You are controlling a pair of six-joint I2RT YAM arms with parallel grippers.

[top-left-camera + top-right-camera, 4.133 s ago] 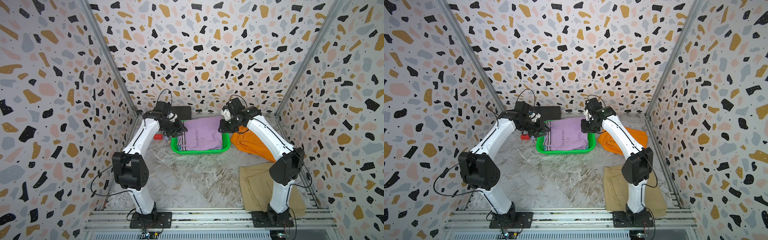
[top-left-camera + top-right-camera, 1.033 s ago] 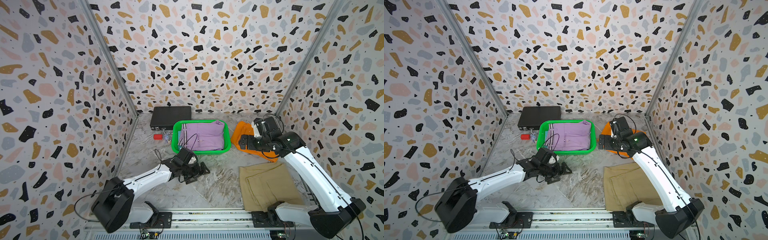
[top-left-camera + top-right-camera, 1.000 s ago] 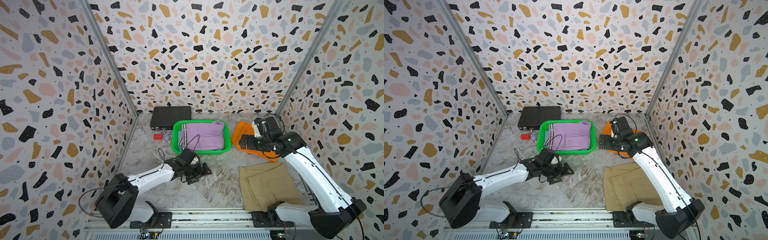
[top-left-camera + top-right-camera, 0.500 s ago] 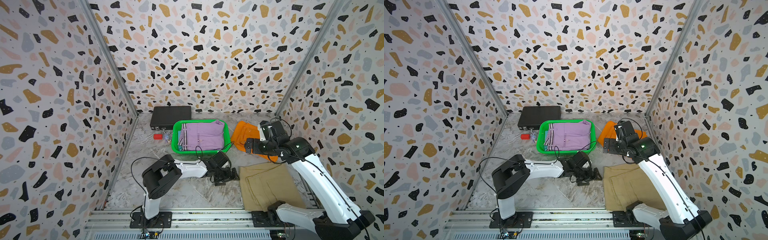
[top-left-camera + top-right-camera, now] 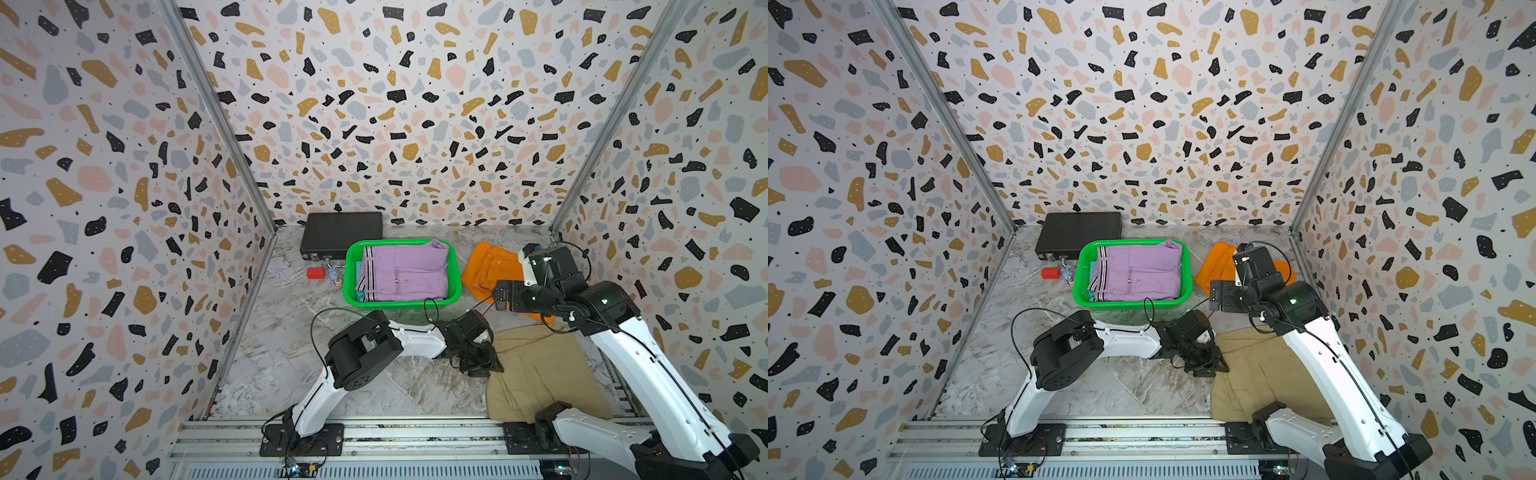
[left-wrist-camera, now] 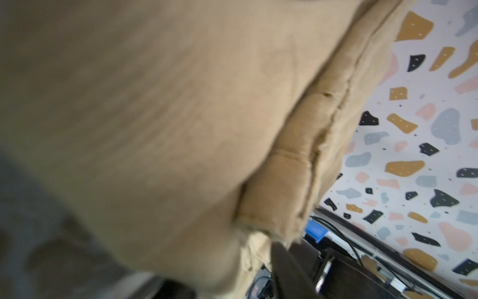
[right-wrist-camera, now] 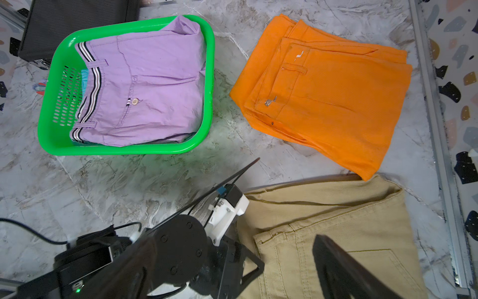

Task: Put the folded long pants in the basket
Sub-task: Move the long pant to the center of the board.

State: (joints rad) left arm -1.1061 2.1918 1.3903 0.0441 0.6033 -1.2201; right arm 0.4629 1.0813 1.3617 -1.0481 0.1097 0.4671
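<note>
Khaki pants [image 5: 540,374]: folded flat in the surface's near-right corner, outside the basket.
Left gripper [image 5: 484,365]: low at the khaki pants' left edge. Cloth fills the left wrist view, so whether the jaws are clamped cannot be told.
Orange pants [image 5: 486,266]: by the right edge, farther back, with the near corner touching the khaki pants.
Lilac pants [image 5: 407,270]: inside the basket, on top of the cyan pants [image 7: 85,77], of which a sliver shows.
Basket [image 5: 403,302]: far middle, just beside the black box [image 5: 340,232].
Right gripper [image 5: 500,296]: raised over the orange pants' near-left edge, jaws spread wide, empty.
Marble surface [image 5: 282,353]: bare in the near-left part, and a bare strip separates basket and orange pants.
</note>
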